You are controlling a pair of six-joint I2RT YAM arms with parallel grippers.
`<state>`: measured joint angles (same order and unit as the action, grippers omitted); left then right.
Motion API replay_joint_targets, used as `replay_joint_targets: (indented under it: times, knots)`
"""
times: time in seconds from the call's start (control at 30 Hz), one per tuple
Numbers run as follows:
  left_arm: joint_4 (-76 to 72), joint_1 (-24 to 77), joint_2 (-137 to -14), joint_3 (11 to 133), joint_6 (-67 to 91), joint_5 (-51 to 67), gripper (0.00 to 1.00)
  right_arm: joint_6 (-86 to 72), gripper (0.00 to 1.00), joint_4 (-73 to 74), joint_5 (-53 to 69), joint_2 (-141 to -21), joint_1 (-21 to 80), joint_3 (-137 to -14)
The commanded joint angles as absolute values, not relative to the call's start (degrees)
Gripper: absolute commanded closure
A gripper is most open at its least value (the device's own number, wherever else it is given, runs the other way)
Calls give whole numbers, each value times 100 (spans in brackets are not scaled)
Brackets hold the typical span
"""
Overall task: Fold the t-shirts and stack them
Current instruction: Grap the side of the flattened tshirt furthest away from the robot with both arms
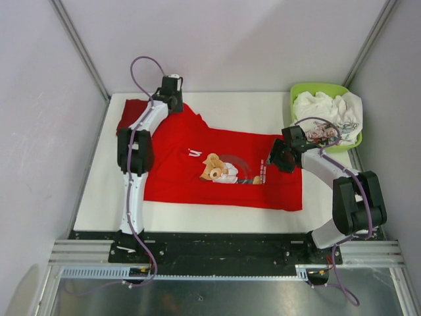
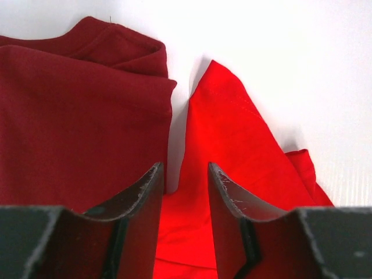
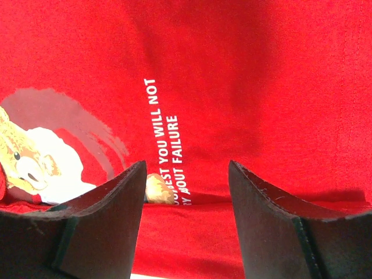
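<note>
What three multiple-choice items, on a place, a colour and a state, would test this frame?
1. Where does the green basket stand? A far right corner; B near left corner; C table centre.
2. The shirt at far left is: A white; B dark red; C blue.
3. The right gripper is: A shut on the basket; B out of view; C open above the bear tee.
A, the top view shows it there; B, the left wrist view shows its colour; C, its fingers stand apart over the print.

The left arm (image 1: 135, 151) hides part of the dark tee (image 1: 131, 108) beside the bear tee (image 1: 223, 191). That tee's lettering (image 1: 262, 172) is too small to read from above.
</note>
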<state>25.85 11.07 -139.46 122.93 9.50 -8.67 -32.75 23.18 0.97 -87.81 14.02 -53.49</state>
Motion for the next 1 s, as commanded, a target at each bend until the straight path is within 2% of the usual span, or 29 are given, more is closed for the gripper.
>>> replay_joint_targets:
  times: [0.0, 0.33, 0.4, 0.73, 0.97]
  knots:
    - [2568, 1081, -13687, 12214, 1083, -813, 62, -3258, 37, 2160, 120, -8823, 1374, -5592]
    - [2570, 1088, -13522, 12101, 1153, -743, 95, -3184, 38, 2126, -290, -8998, 1023, -5965]
    - [2567, 1096, -13451, 12074, 1165, -720, 99, -3178, 40, 2010, -380, -9061, 935, -6009]
    - [2555, 1140, -12779, 11624, 1229, -751, 100, -2872, 47, 1712, -954, -9632, 705, -6383]
    - [2551, 1140, -12475, 11062, 1371, -650, 100, -2779, 56, 1717, -1051, -10110, 773, -6684]
